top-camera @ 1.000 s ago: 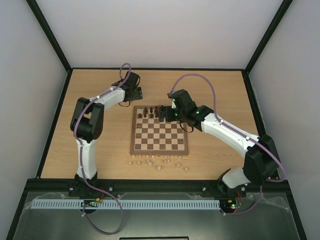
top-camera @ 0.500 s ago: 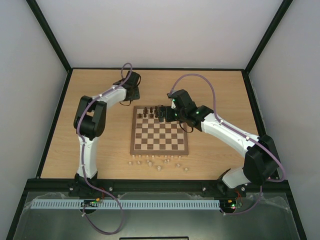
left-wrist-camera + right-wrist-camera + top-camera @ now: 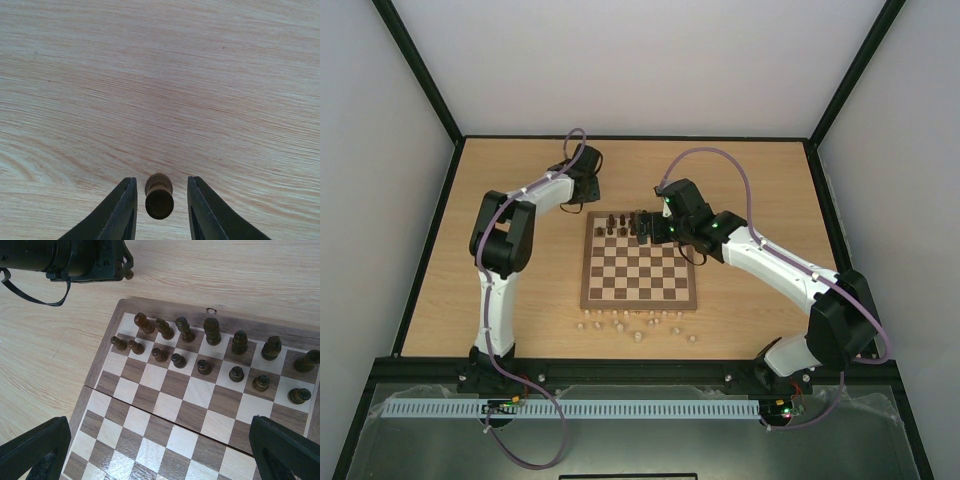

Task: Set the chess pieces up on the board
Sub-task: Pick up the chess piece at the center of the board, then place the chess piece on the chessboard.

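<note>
The board (image 3: 587,270) lies mid-table, and dark chess pieces (image 3: 212,331) fill its two far rows. A single dark rook (image 3: 159,197) stands on the bare table off the board's far-left corner. My left gripper (image 3: 161,179) straddles it, and a narrow gap shows between each finger (image 3: 125,205) and the rook. In the top view this left gripper (image 3: 588,190) sits low over the table. My right gripper (image 3: 159,420) hangs wide open above the board (image 3: 185,415) with nothing between its fingers. In the top view the right gripper (image 3: 645,228) hovers over the far rows.
Several pale beige pieces (image 3: 638,323) lie scattered on the table in front of the board's near edge. Seen from the right wrist, the left gripper's dark body (image 3: 85,260) sits just beyond the board's far-left corner. Black frame rails border the table.
The left wrist has turned and settled slightly over the table beyond the board's far-left corner. The right arm has not moved.
</note>
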Action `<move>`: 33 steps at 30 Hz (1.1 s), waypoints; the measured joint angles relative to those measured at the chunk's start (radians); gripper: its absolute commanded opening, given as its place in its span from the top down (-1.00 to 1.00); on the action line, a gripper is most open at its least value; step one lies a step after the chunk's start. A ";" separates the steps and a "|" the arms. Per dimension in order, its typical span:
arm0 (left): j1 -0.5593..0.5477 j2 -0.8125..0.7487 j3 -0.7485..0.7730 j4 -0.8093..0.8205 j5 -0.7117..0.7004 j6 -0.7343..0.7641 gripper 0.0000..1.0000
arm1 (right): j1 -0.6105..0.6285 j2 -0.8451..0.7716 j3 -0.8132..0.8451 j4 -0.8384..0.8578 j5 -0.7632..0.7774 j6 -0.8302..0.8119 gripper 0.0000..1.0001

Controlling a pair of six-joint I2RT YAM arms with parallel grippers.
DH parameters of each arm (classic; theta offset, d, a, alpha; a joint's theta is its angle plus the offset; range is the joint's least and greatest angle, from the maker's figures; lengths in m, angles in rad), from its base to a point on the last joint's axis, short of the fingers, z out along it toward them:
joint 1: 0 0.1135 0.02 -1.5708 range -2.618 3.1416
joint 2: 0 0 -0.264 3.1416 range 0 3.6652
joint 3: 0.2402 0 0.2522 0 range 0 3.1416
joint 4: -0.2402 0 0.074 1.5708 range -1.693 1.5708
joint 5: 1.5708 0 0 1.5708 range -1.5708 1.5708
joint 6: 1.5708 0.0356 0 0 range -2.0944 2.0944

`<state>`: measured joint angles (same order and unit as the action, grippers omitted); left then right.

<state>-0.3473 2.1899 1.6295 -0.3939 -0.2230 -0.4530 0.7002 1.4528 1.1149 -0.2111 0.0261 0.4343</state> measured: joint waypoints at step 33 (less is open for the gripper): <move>-0.103 -0.251 -0.095 -0.052 0.011 0.002 0.89 | 0.001 0.000 0.000 0.000 -0.001 0.000 -0.97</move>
<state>-0.4503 1.9392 1.5349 -0.4461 -0.2119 -0.4515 0.7010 1.4528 1.1149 -0.2108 0.0254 0.4343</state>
